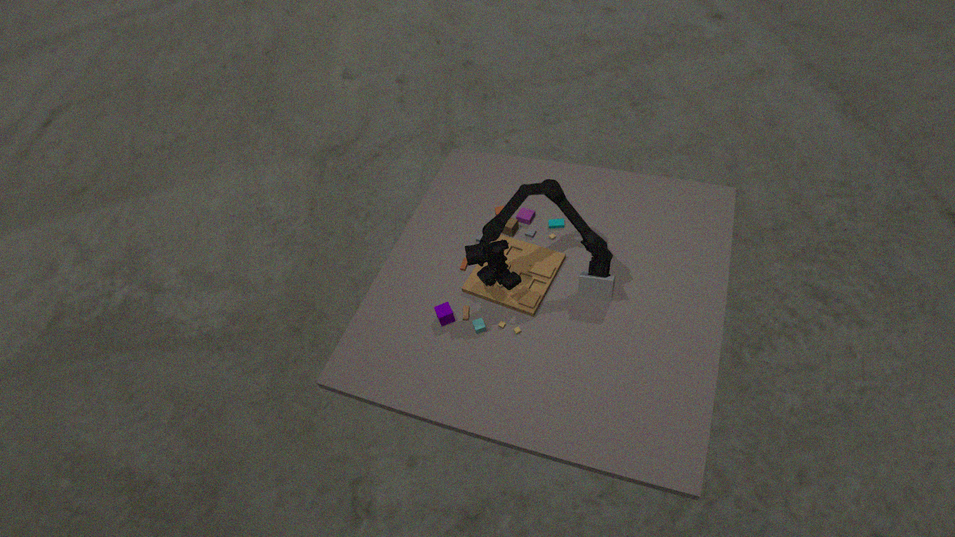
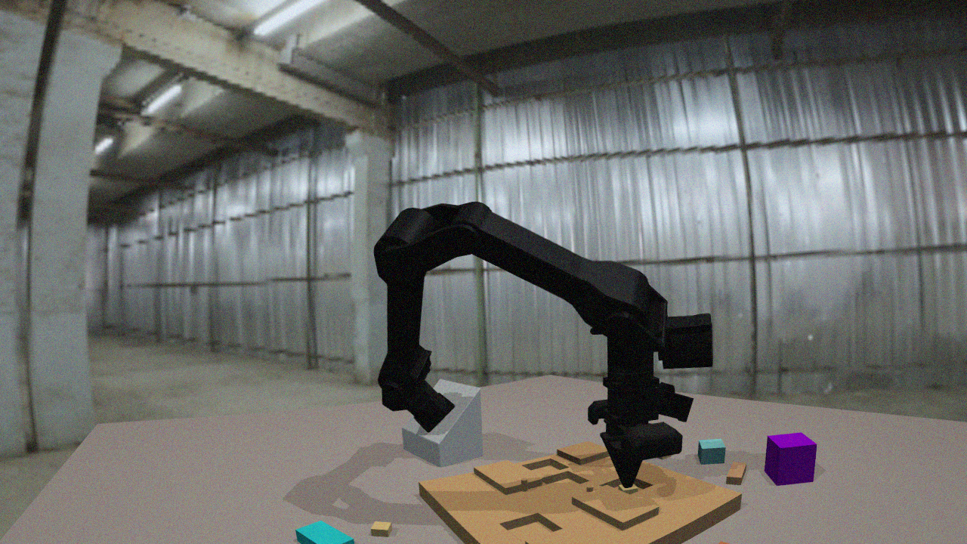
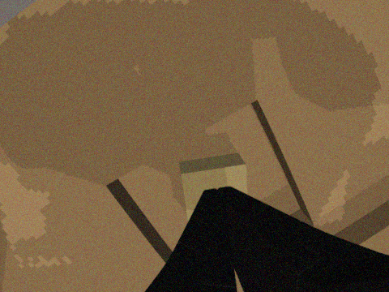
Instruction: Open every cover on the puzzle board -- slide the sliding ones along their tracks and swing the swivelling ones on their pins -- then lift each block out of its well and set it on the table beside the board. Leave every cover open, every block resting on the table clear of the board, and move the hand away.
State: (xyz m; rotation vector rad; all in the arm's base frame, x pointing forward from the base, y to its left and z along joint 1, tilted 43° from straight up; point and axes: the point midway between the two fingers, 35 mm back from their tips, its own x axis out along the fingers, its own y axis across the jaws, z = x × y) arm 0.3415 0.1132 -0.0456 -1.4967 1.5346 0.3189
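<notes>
The wooden puzzle board [image 1: 497, 300] [image 2: 459, 504] lies under my hand. My gripper [image 2: 628, 483] [image 3: 217, 201] is shut on a small pale yellow block [image 2: 628, 488] [image 3: 203, 178], at a well in the board; its exact height there is hard to tell. A near cover [image 2: 615, 508], a left cover [image 2: 502, 476] and a far cover [image 2: 582, 451] lie beside uncovered wells. Small yellow blocks [image 1: 502, 324] [image 1: 517, 330] [image 1: 552, 236] rest on the table off the board, one also showing in the exterior view [image 2: 381, 529]. In the top view the arm hides the fingertips and part of the board.
A purple cube [image 1: 445, 313] [image 2: 789, 459], a teal cube [image 1: 479, 325] [image 2: 711, 451] and a tan block [image 1: 465, 312] [image 2: 736, 473] stand off one side. A cyan slab [image 1: 556, 224] [image 2: 324, 533], a magenta block [image 1: 525, 215] and a brown block [image 1: 509, 227] are on another.
</notes>
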